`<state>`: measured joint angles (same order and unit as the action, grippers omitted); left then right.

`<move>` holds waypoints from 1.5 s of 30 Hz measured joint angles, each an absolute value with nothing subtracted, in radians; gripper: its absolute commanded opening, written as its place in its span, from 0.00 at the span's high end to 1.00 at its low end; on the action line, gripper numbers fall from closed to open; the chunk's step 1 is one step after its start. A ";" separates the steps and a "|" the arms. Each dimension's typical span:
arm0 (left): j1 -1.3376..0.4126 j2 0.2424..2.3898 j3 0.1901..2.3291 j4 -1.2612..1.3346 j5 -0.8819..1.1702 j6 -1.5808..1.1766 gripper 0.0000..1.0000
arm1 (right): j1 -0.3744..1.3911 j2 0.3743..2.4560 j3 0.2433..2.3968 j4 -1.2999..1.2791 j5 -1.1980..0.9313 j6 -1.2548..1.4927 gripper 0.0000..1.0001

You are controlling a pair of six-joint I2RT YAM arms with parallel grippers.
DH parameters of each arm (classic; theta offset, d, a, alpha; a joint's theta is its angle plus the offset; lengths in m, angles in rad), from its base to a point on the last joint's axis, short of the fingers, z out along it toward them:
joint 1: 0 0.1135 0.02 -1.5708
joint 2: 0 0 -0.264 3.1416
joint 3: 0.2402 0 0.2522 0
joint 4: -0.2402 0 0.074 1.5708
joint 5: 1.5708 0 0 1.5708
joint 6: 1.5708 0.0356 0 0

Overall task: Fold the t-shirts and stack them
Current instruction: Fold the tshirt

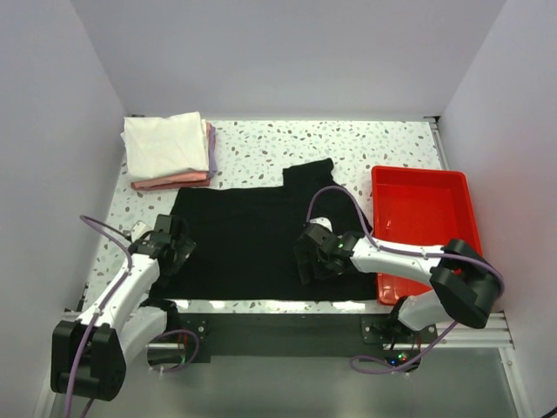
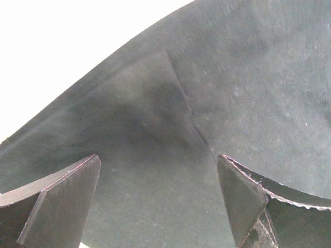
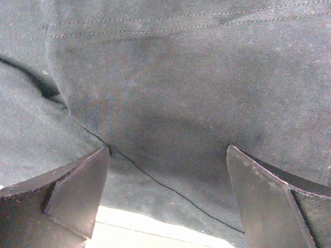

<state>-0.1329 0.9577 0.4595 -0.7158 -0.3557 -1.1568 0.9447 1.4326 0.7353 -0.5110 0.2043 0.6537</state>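
Looks partway done imo: the folded stack (image 1: 170, 150) sits at the table's (image 1: 261, 144) far-left corner, but the black t-shirt (image 1: 248, 231) lies spread mid-table, not yet folded, with left pincer (image 1: 183, 251) and right pincer (image 1: 311, 264) gaping wide over its near edge, gripping nothing.

Open tabletop (image 1: 296, 144) runs between folded stack (image 1: 165, 146) and red tray (image 1: 422, 222) — the tray's walls bar the right.
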 measured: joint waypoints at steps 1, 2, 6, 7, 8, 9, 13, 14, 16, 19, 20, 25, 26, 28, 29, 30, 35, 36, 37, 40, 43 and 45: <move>-0.133 0.949 0.459 -0.728 -0.356 -1.162 0.00 | 0.945 1.421 0.727 -0.518 0.202 0.665 0.01; -0.133 0.941 0.459 -0.736 -0.356 -1.167 0.00 | 0.945 1.414 0.721 -0.522 0.199 0.672 0.01; -0.133 0.916 0.459 -0.756 -0.353 -1.170 0.00 | 0.948 1.386 0.701 -0.523 0.191 0.702 0.01; -0.133 0.913 0.459 -0.760 -0.352 -1.170 0.00 | 0.950 1.380 0.696 -0.522 0.189 0.708 0.01; -0.133 0.910 0.459 -0.765 -0.351 -1.171 0.00 | 0.952 1.373 0.691 -0.521 0.189 0.715 0.01; -0.133 0.906 0.459 -0.770 -0.351 -1.172 0.00 | 0.954 1.366 0.686 -0.520 0.188 0.721 0.01; -0.133 0.873 0.460 -0.789 -0.353 -1.198 0.00 | 0.960 1.341 0.674 -0.525 0.189 0.728 0.01; -0.133 0.862 0.462 -0.799 -0.355 -1.203 0.00 | 0.961 1.337 0.675 -0.533 0.192 0.726 0.01; -0.133 0.849 0.480 -0.825 -0.367 -1.211 0.00 | 0.962 1.330 0.686 -0.562 0.203 0.720 0.01; -0.133 0.841 0.543 -0.851 -0.390 -1.209 0.00 | 0.962 1.316 0.734 -0.583 0.226 0.700 0.01; -0.133 0.841 0.571 -0.847 -0.399 -1.203 0.00 | 0.962 1.310 0.756 -0.582 0.236 0.692 0.01; -0.133 0.921 0.720 -0.776 -0.443 -1.136 0.00 | 0.961 1.279 0.861 -0.544 0.275 0.634 0.01; -0.133 0.954 0.748 -0.750 -0.452 -1.122 0.00 | 0.959 1.278 0.870 -0.535 0.279 0.625 0.01; -0.133 1.039 0.797 -0.705 -0.469 -1.102 0.00 | 0.949 1.278 0.889 -0.522 0.286 0.601 0.01; -0.133 1.090 0.819 -0.675 -0.475 -1.091 0.03 | 0.942 1.278 0.894 -0.516 0.290 0.592 0.01; -0.133 1.140 0.837 -0.648 -0.477 -1.081 0.12 | 0.935 1.278 0.895 -0.513 0.290 0.584 0.01; -0.133 1.346 0.914 -0.535 -0.472 -1.032 0.32 | 0.883 1.284 0.895 -0.509 0.294 0.551 0.01; -0.133 1.386 0.933 -0.519 -0.472 -1.026 0.32 | 0.874 1.286 0.895 -0.509 0.294 0.548 0.01; -0.133 1.427 0.956 -0.509 -0.473 -1.017 0.33 | 0.866 1.288 0.895 -0.509 0.294 0.544 0.01; -0.133 1.532 1.015 -0.473 -0.468 -0.992 0.33 | 0.850 1.289 0.895 -0.508 0.292 0.536 0.01; -0.133 1.620 1.061 -0.440 -0.464 -0.968 0.39 | 0.842 1.289 0.892 -0.508 0.289 0.530 0.01; -0.133 1.670 1.091 -0.426 -0.464 -0.953 0.44 | 0.837 1.289 0.892 -0.508 0.285 0.529 0.01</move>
